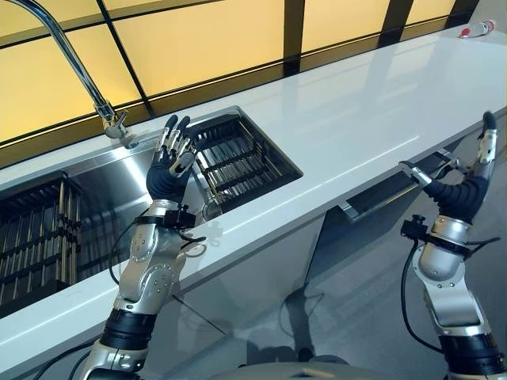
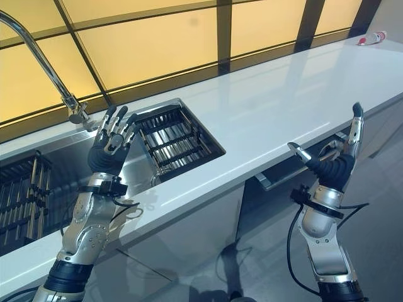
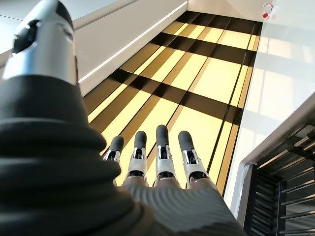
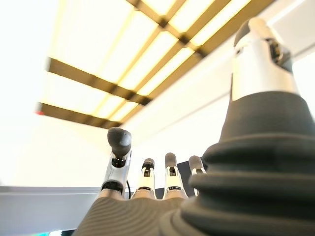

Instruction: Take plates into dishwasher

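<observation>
No plate shows in any view. My left hand (image 1: 168,176) is raised over the steel sink (image 1: 111,190), fingers straight and spread, open and empty; its wrist view shows the fingers (image 3: 162,157) pointing up at the yellow panelled wall. My right hand (image 1: 463,194) is held up in front of the counter's edge, also open with nothing in it, the fingers (image 4: 147,177) straight. Just left of that hand, under the counter, a dark dishwasher front (image 1: 388,194) stands shut.
A dark wire rack (image 1: 238,158) fills the sink's right part, another rack (image 1: 36,237) the left. A curved tap (image 1: 71,55) arches over the sink. The white counter (image 1: 356,111) runs right, with a small red-and-white tube (image 1: 475,30) at its far end.
</observation>
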You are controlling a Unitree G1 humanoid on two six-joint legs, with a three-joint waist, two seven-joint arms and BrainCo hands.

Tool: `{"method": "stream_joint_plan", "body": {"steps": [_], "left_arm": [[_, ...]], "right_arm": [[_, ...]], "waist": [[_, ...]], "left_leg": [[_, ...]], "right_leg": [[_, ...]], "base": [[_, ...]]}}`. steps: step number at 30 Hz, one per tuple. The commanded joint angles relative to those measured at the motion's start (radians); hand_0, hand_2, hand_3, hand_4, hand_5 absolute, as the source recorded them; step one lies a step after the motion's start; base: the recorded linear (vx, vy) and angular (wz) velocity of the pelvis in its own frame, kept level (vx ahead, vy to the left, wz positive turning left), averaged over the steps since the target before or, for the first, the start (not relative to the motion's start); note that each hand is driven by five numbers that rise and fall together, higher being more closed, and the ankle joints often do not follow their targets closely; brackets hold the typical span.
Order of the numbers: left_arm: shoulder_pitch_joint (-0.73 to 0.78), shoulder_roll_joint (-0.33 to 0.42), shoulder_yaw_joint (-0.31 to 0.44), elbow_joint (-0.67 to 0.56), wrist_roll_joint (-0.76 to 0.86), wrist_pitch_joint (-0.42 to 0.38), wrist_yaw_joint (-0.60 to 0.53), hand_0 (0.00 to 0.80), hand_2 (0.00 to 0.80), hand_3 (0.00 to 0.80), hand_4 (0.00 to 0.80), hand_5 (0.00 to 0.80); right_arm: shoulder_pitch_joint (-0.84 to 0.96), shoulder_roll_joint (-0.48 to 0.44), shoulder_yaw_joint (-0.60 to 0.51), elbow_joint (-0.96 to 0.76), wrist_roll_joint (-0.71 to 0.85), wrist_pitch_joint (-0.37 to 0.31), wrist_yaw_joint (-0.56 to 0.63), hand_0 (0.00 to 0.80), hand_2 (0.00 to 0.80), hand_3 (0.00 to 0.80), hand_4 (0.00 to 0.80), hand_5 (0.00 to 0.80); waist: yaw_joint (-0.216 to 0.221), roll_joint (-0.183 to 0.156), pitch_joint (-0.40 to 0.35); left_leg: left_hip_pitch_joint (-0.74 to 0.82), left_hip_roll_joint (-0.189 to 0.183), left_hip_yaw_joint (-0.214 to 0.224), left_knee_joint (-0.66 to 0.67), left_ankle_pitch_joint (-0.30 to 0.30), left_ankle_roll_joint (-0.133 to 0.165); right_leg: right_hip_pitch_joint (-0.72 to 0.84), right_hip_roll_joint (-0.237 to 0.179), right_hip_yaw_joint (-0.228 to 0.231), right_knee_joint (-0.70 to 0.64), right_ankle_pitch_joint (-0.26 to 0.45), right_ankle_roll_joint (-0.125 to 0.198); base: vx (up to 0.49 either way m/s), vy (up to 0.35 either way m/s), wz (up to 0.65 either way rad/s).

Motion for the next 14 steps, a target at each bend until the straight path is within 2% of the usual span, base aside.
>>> {"method": "stream_joint_plan", "body": {"steps": [1, 8, 14], "left_arm": [[-0.031, 0.027, 0.020, -0.046, 0.022, -0.013, 0.003, 0.000, 0.000, 0.000, 0.000, 0.000], [-0.029, 0.027, -0.005, -0.029, 0.036, -0.006, -0.038, 0.000, 0.000, 0.000, 0.000, 0.000], [-0.009, 0.013, -0.009, -0.018, 0.033, -0.026, -0.066, 0.000, 0.000, 0.000, 0.000, 0.000]], "right_arm": [[-0.092, -0.046, 0.001, -0.045, 0.000, -0.058, 0.051, 0.000, 0.000, 0.000, 0.000, 0.000], [-0.137, -0.082, 0.081, -0.021, 0.113, -0.060, 0.316, 0.000, 0.000, 0.000, 0.000, 0.000], [-0.120, -0.076, 0.109, 0.000, 0.148, -0.058, 0.406, 0.000, 0.000, 0.000, 0.000, 0.000]], "waist": [[0.024, -0.032, -0.045], [0.051, -0.046, -0.056], [0.059, -0.053, -0.063]], "left_leg": [[0.003, -0.035, 0.018, 0.007, -0.073, 0.069], [-0.003, -0.038, -0.003, 0.007, -0.069, 0.065], [-0.003, -0.038, -0.013, 0.007, -0.067, 0.066]], "right_leg": [[0.008, 0.025, 0.010, 0.003, -0.040, 0.016], [0.011, 0.018, -0.021, 0.003, -0.043, 0.017], [0.016, 0.017, -0.036, 0.003, -0.044, 0.016]], "base": [[0.000, 0.000, 0.00], [0.002, -0.008, 0.10], [0.010, -0.014, 0.06]]}}
